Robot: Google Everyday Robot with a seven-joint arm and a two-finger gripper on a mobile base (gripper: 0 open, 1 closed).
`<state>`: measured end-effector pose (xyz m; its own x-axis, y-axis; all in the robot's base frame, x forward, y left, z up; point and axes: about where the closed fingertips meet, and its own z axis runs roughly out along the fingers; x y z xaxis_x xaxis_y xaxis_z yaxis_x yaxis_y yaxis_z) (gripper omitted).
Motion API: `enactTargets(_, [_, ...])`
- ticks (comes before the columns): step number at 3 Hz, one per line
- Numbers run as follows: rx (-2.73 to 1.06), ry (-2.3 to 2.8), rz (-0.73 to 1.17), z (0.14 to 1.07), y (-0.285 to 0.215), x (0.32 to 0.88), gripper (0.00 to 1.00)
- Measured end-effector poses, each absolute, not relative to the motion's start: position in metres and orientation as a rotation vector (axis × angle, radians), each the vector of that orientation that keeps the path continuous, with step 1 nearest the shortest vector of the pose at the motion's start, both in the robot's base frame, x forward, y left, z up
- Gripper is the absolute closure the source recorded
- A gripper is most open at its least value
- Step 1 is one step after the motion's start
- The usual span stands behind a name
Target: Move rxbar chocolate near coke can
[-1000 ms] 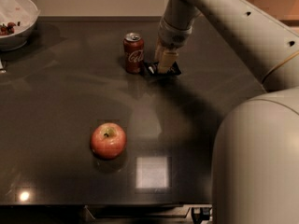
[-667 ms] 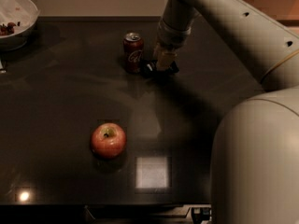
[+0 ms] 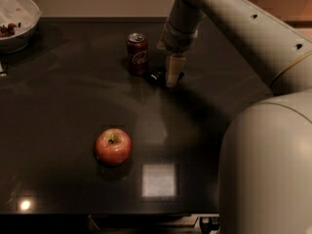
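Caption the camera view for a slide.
Robot hand at the rxbar chocolate beside the upright coke can, apple in the foreground.

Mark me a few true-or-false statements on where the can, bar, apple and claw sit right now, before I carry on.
1. The coke can stands upright on the table. True.
2. The apple touches the coke can. False: it lies well apart from it, toward the near edge of the table.
3. The claw is low over the table, just right of the coke can in the picture, at the rxbar chocolate. True.
4. The rxbar chocolate lies in the bowl. False: it lies on the table close beside the coke can; the bowl is at the far left corner.
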<state>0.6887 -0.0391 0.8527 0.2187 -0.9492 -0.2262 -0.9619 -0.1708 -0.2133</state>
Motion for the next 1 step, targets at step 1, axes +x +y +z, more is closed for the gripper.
enactTargets(1, [-2.19, 1.789, 0.058, 0.8527, -0.0391, 0.6887, 0.0])
